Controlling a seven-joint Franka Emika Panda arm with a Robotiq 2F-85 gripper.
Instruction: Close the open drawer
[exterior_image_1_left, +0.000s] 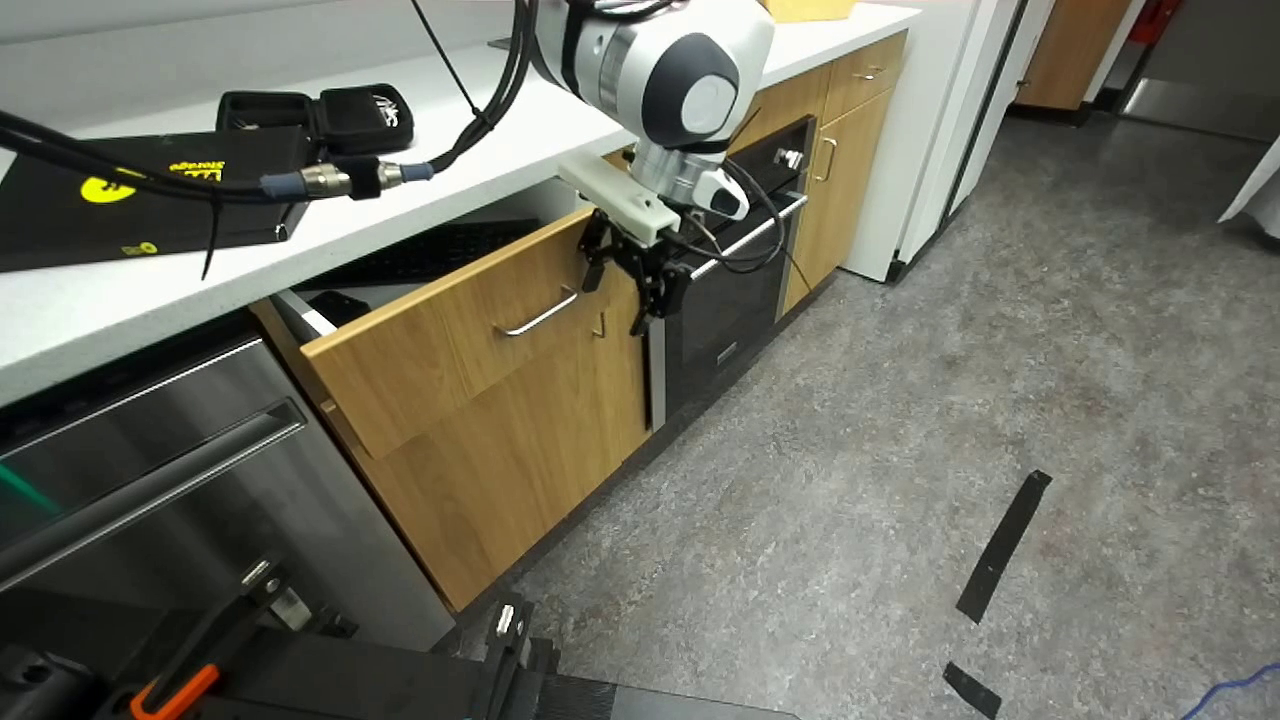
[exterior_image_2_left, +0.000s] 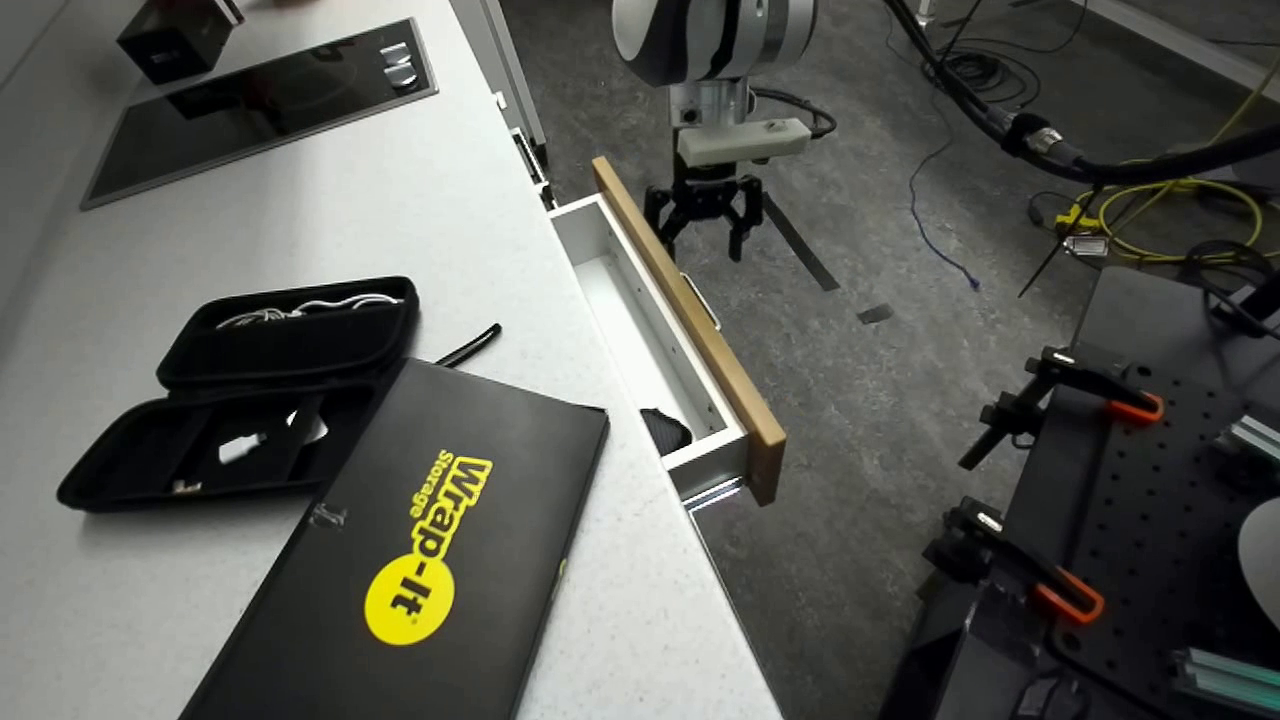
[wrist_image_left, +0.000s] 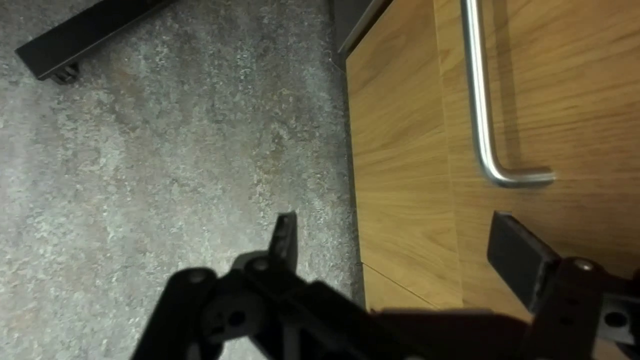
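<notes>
The drawer stands pulled out from under the counter; its tan wood front shows in an exterior view (exterior_image_1_left: 440, 350), and its front edge and white inner walls show in an exterior view (exterior_image_2_left: 690, 320). A silver bar handle (exterior_image_1_left: 540, 313) is on the front; it also shows in the wrist view (wrist_image_left: 481, 100). My gripper (exterior_image_1_left: 615, 305) hangs at the outer side of the front, near the oven end, beyond the handle. It also shows in an exterior view (exterior_image_2_left: 703, 248). In the wrist view its fingers (wrist_image_left: 394, 219) are spread with nothing between them. Whether a finger touches the front, I cannot tell.
A white counter (exterior_image_2_left: 480, 200) overhangs the drawer, with a black box (exterior_image_2_left: 510, 500) and an open black case (exterior_image_2_left: 290, 390) on it. A steel appliance (exterior_image_1_left: 250, 500) and an oven (exterior_image_1_left: 740, 290) flank the cabinet. A dark table with clamps (exterior_image_2_left: 1080, 500) stands opposite.
</notes>
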